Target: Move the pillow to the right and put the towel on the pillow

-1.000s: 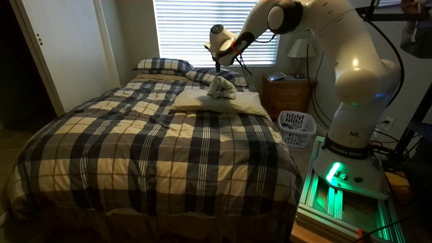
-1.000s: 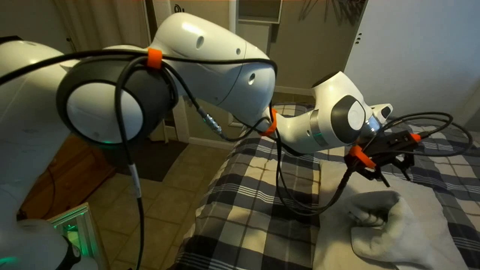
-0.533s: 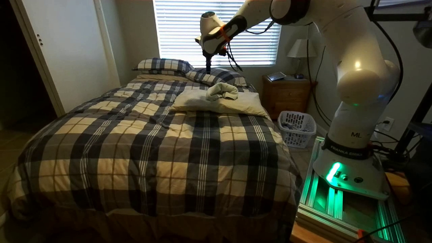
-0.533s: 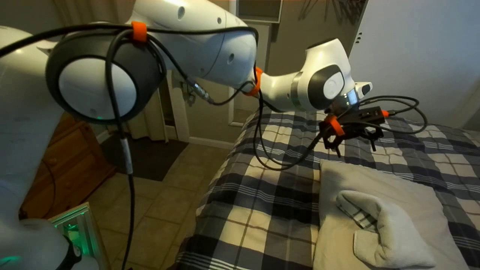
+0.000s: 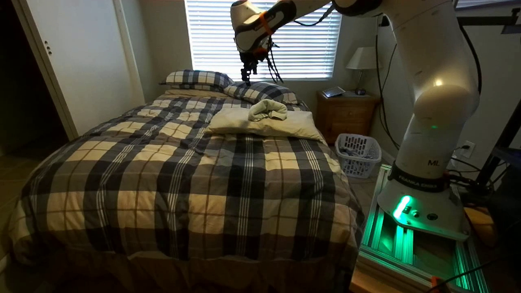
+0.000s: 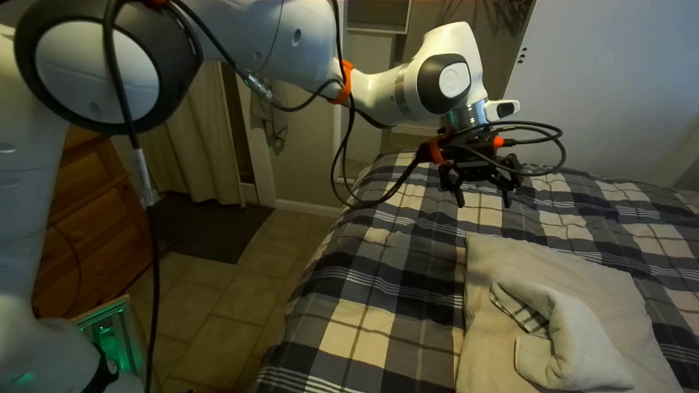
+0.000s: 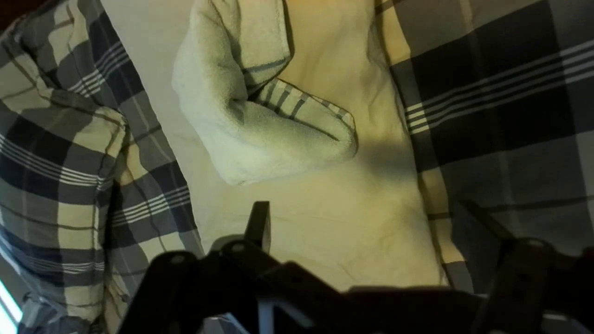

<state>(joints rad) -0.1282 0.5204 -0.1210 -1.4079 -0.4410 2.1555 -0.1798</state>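
The pale cream pillow [image 5: 228,122] lies flat on the plaid bed. On top of it rests the towel [image 5: 269,106], off-white and loosely folded over, its striped inner side showing in the wrist view, where the towel [image 7: 209,93] is above the fingertips. My gripper [image 6: 484,203] hangs in the air beyond the towel [image 6: 581,327], clear of both cloth and pillow [image 6: 600,273]. Seen from the wrist, the gripper [image 7: 364,206] has its fingers spread wide, with only the pillow's surface [image 7: 334,236] and some bedding visible below the gap.
Plaid pillows [image 5: 260,91] sit at the head of the bed, below the window blinds [image 5: 260,40]. A white laundry basket [image 5: 358,162] and a wooden nightstand [image 5: 346,116] with a lamp [image 5: 362,59] stand beside the bed. Cables [image 6: 349,204] loop from the arm.
The towel's raised top has sunk down onto the pillow. My gripper's fingers have spread wider, and the arm has lifted up and away from the towel. The pillow has stayed in place.
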